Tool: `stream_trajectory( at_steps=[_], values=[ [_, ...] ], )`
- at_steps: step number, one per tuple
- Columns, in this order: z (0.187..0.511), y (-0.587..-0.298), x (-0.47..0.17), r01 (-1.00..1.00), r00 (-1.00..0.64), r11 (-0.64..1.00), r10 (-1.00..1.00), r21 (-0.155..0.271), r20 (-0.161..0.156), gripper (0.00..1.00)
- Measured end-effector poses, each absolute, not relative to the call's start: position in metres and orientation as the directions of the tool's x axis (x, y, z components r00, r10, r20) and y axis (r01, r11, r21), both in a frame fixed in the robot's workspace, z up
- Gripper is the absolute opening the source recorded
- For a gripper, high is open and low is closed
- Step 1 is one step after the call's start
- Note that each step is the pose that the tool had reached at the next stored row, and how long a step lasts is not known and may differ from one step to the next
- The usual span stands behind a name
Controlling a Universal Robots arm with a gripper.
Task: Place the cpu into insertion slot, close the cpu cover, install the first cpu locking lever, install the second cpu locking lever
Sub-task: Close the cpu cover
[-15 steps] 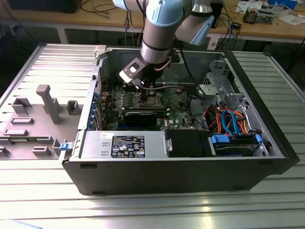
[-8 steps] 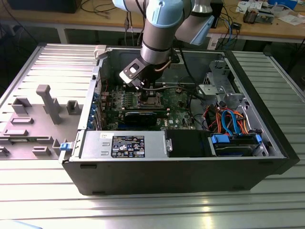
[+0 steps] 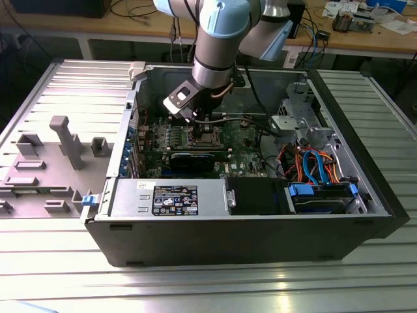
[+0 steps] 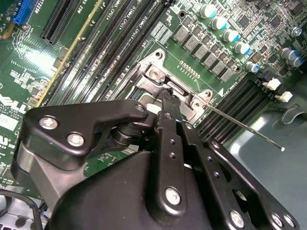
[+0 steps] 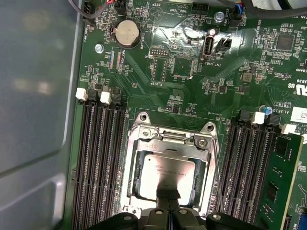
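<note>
Ribbed metal table [image 3: 208,287], cluttered workbench [image 3: 365,32] along the upper edge of the exterior view. Open pc case [image 3: 228,241] sits at frame centre, with a grey fixture block [image 3: 62,140] at the exterior view's left. Arm [image 3: 218,45] drops from upper centre into the case, over the green board [image 5: 182,96]. In the first wrist view the cpu [image 5: 165,172] lies flat in the insertion slot [image 5: 134,163], silver top up, between two banks of memory slots [image 5: 98,158]. Gripper [image 5: 168,196] fingers are drawn together, no real gap, nothing between them. Tips sit at the middle of the cpu's edge nearest the wrist, touching or just above, can't tell. So the cpu is straight ahead of the tips, on the finger axis. The cpu cover [image 5: 169,138] shows as a silvery frame around the chip; fully down or not, can't tell. In the second wrist view the thin locking lever [image 4: 244,127] runs out from a socket corner, long axis pointing away from the fingers, free end over bare case floor. Looks unlatched.
</note>
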State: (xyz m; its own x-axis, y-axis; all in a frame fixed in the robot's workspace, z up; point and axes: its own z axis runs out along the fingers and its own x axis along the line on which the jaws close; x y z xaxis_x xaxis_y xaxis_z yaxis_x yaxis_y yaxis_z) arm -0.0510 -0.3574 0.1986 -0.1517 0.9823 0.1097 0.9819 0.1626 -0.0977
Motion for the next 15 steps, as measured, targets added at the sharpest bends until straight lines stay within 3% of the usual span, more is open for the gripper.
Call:
stream_trajectory(
  at_steps=[8,15],
  values=[
    [0.209,-0.357,-0.048,0.982,-0.152,0.163,0.982,-0.096,0.114,0.11],
    [0.218,-0.357,-0.034,0.981,-0.152,0.167,0.979,-0.1,0.138,0.11]
  ],
)
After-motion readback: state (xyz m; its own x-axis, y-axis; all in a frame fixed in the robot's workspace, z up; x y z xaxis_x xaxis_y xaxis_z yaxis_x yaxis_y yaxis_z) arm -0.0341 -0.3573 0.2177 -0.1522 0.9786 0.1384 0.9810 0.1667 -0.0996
